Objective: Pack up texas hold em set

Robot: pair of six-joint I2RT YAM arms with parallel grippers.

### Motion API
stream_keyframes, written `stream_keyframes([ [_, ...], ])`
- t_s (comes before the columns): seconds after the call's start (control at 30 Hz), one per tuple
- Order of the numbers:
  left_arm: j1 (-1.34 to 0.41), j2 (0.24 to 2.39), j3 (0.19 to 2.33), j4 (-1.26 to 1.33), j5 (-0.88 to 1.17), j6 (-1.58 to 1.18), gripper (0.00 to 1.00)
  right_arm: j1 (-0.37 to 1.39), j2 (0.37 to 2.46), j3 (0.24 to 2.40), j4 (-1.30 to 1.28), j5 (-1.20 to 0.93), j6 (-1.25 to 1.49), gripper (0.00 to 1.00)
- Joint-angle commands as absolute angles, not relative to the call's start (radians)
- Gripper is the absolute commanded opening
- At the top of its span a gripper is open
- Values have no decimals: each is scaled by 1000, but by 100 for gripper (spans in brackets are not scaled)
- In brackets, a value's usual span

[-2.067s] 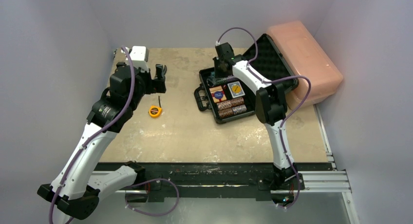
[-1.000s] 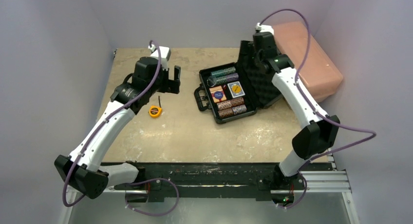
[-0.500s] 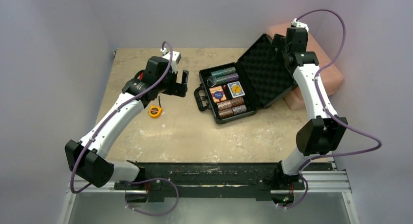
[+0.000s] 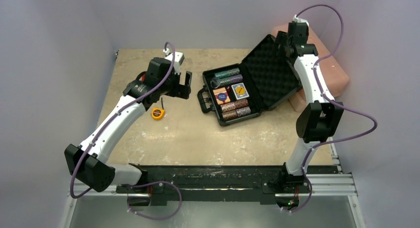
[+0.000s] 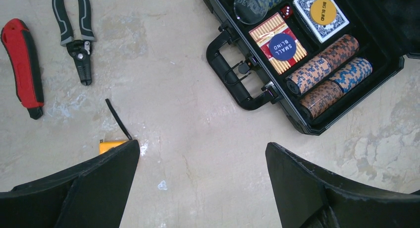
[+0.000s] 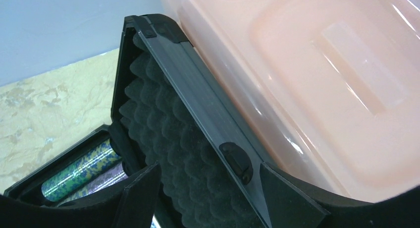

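The right tool (image 6: 208, 173), jaws apart, is straddling the briefcase lid (image 6: 163, 124) rim at two o'clock on the bench (image 4: 188, 134). The lid looks rigid and light and should swing from there. The left tool (image 5: 200, 156) is hanging wide apart.

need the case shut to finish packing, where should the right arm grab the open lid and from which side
Grip the lid by its free top rim, near the catch, coming from above with the jaws straddling it. The lid leans back against the pink box, so only that edge looks reachable.
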State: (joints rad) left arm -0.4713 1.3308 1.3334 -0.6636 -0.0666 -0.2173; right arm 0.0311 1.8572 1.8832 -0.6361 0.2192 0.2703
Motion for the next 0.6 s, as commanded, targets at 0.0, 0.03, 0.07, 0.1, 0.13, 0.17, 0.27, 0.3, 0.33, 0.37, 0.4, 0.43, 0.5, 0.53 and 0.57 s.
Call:
stream_keyframes([
  [0.0, -476, 1296, 1379, -649, -61, -222, 99, 23, 1866, 1943, -633, 230, 252, 76],
  [0.03, -476, 1292, 1378, -649, -62, -223, 99, 22, 1871, 1946, -630, 226, 250, 76],
  [0.07, -475, 1291, 1378, -650, -61, -224, 100, 22, 1876, 1950, -628, 222, 250, 75],
  [0.1, -476, 1289, 1378, -650, -62, -224, 99, 20, 1882, 1954, -626, 215, 248, 75],
  [0.13, -476, 1289, 1378, -650, -61, -224, 99, 20, 1887, 1958, -623, 209, 246, 74],
  [0.17, -476, 1289, 1379, -648, -60, -225, 99, 19, 1891, 1964, -621, 204, 245, 74],
  [0.27, -475, 1289, 1379, -649, -57, -225, 100, 17, 1904, 1975, -619, 185, 238, 72],
  [0.3, -476, 1288, 1379, -649, -57, -225, 99, 16, 1906, 1977, -620, 180, 238, 72],
  [0.33, -476, 1287, 1380, -649, -57, -225, 99, 16, 1906, 1976, -620, 173, 238, 70],
  [0.37, -476, 1288, 1380, -650, -57, -225, 99, 16, 1903, 1973, -618, 166, 238, 70],
  [0.4, -475, 1287, 1381, -651, -57, -226, 99, 17, 1900, 1968, -614, 157, 239, 69],
  [0.43, -475, 1287, 1381, -651, -57, -226, 99, 17, 1896, 1964, -610, 151, 238, 68],
  [0.5, -475, 1287, 1381, -650, -58, -225, 99, 16, 1892, 1957, -605, 143, 238, 66],
  [0.53, -475, 1287, 1381, -651, -57, -226, 99, 16, 1890, 1954, -603, 140, 238, 65],
  [0.57, -475, 1288, 1381, -651, -58, -226, 99, 17, 1888, 1952, -603, 137, 238, 63],
])
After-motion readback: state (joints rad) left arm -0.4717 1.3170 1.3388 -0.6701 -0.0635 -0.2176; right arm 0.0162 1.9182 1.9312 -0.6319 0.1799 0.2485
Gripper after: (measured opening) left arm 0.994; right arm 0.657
